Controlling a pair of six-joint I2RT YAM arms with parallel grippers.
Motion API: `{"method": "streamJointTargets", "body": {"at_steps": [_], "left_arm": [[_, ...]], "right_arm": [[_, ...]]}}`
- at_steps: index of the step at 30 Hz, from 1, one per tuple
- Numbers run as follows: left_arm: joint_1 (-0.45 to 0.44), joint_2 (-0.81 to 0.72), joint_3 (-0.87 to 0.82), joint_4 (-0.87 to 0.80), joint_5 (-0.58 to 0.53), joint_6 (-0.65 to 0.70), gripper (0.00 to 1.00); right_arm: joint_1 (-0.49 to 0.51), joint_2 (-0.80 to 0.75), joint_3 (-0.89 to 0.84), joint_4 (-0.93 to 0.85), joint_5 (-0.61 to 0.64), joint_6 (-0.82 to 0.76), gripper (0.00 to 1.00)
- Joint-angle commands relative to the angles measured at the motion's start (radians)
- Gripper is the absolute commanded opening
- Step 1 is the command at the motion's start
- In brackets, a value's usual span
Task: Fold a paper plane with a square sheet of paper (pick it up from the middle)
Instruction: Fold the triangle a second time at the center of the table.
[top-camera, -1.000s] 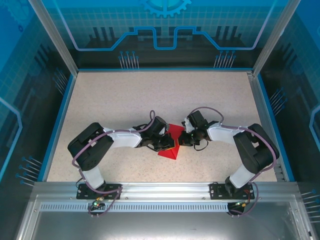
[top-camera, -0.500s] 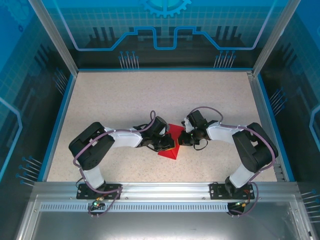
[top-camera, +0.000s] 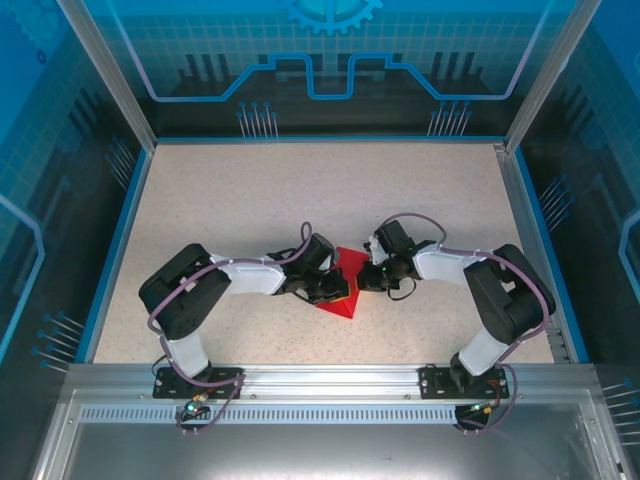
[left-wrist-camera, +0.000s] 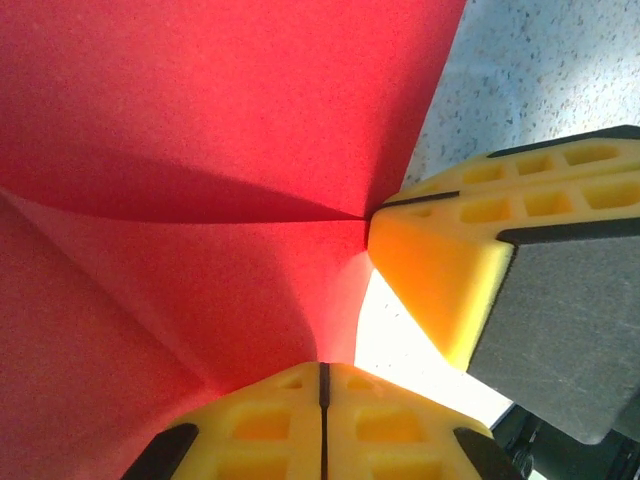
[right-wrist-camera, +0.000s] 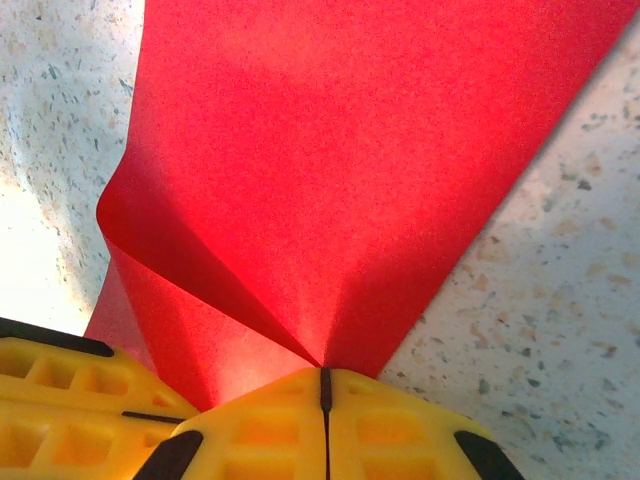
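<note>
Two pinches meet on the square sheet of paper (top-camera: 336, 306), which sits just below the centre of the top view, on the speckled table (top-camera: 300, 200) between the two wrists. The left gripper (left-wrist-camera: 322, 372) has its yellow fingers pressed together along one seam, with the red sheet running into that seam. The right gripper (right-wrist-camera: 322, 378) is clamped on the paper in the same way, at the bottom middle of its own frame. In the left wrist view the right gripper's tip comes in from the right edge and touches the sheet beside the left one.

Some folding is done. The sheet shows a pointed, roughly triangular outline from above, and creases fan out from each pinch in both wrist views.

The paper plane itself is not made yet. No narrow dart with a centre crease can be seen, and the paper bows loosely and does not lie flat. How many folds are finished is hard to say, since the wrists cover the middle of the sheet from above. By my reading, the narrowing folds and the final centre crease remain.
</note>
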Motion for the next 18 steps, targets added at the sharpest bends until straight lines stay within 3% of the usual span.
{"method": "streamJointTargets", "body": {"at_steps": [1, 18], "left_arm": [[-0.010, 0.021, 0.026, -0.027, 0.018, 0.023, 0.09], [-0.010, 0.025, 0.029, -0.029, 0.019, 0.028, 0.09]], "right_arm": [[-0.014, 0.020, 0.024, -0.024, 0.010, -0.011, 0.06], [-0.014, -0.022, 0.013, -0.036, 0.010, -0.010, 0.06]]}}
